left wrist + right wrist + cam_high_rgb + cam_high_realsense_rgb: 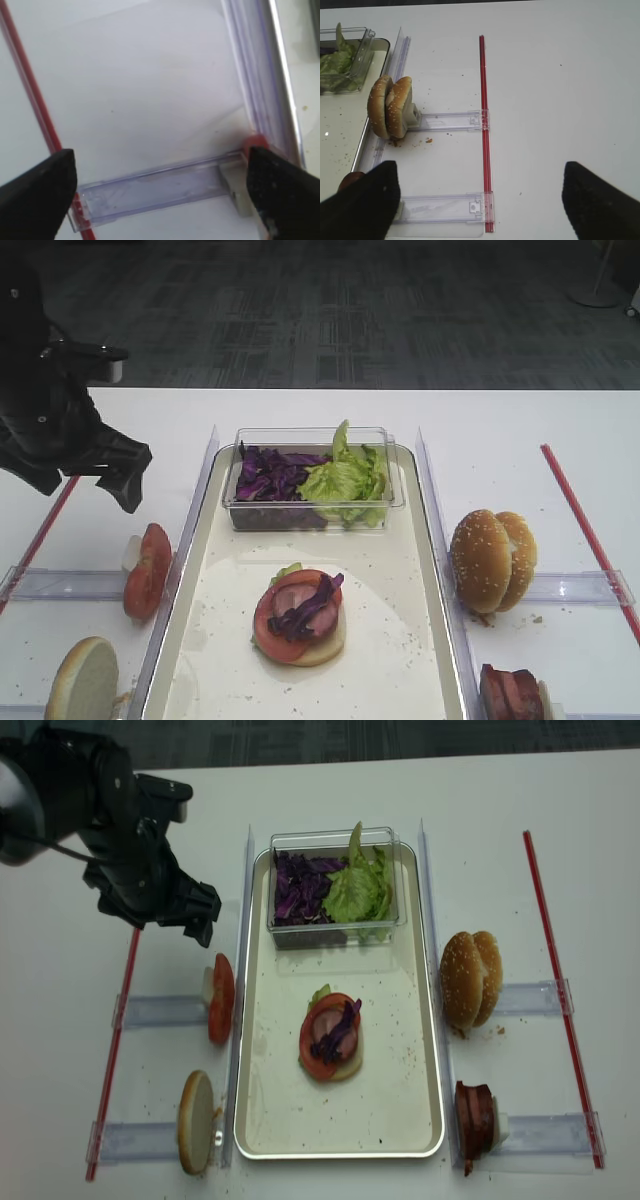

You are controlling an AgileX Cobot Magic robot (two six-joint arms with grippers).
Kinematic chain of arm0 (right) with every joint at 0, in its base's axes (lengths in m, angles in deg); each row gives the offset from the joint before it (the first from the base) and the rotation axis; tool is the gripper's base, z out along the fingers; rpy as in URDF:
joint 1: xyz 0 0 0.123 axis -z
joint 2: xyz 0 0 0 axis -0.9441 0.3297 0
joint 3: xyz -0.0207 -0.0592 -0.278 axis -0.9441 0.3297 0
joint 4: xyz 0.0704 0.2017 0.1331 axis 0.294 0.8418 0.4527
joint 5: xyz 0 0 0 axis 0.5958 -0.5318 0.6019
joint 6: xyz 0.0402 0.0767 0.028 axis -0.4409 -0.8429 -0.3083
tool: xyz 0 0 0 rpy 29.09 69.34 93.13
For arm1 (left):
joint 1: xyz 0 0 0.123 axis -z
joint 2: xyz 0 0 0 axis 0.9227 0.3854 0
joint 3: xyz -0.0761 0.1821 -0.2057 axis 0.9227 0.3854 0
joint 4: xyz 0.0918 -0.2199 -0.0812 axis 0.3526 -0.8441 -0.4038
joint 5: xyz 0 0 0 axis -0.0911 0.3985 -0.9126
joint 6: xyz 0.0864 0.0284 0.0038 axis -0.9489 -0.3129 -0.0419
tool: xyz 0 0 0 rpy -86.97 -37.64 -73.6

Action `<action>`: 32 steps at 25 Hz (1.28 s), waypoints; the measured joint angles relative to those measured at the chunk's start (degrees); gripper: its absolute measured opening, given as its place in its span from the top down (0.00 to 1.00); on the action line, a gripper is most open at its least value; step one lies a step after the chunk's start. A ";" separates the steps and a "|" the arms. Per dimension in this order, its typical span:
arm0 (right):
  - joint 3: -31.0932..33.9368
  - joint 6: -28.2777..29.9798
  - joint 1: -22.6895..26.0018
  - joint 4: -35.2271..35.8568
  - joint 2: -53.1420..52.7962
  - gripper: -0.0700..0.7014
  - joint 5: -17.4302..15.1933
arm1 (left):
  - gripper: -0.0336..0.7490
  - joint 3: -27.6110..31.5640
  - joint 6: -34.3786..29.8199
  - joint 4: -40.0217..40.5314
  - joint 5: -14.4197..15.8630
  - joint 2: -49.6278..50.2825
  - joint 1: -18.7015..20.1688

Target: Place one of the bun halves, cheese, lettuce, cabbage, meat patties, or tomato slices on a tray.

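The tray [190, 570] holds a stack [300, 618] of a bun half, lettuce, a tomato slice, a meat patty and cabbage shreds. Upright tomato slices [148, 570] and a bun half [82, 680] stand left of the tray. Two bun halves [492, 560] and meat patties [510, 695] stand right of it. My left gripper [90, 480] hangs open and empty above the table, behind the tomato slices [255, 141]. In its wrist view my right gripper [480, 200] is open and empty, near the bun halves [390, 107]. No cheese shows.
A clear tub [312, 480] of purple cabbage [272, 478] and green lettuce [345, 480] sits at the tray's far end. Clear plastic holders [150, 192] [445, 121] and red strips [585, 530] [30, 85] lie on the white table on both sides.
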 joint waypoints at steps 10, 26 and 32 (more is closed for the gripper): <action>0.00 0.00 0.00 0.00 0.00 0.04 0.00 | 0.15 0.00 0.00 0.14 0.00 0.00 -6.70; 0.00 0.00 0.00 0.00 0.00 0.04 0.00 | 0.15 0.00 1.37 1.36 0.27 0.00 -9.47; 0.00 0.00 0.00 0.00 0.00 0.04 0.00 | 0.15 0.00 1.37 1.49 1.79 0.00 -9.47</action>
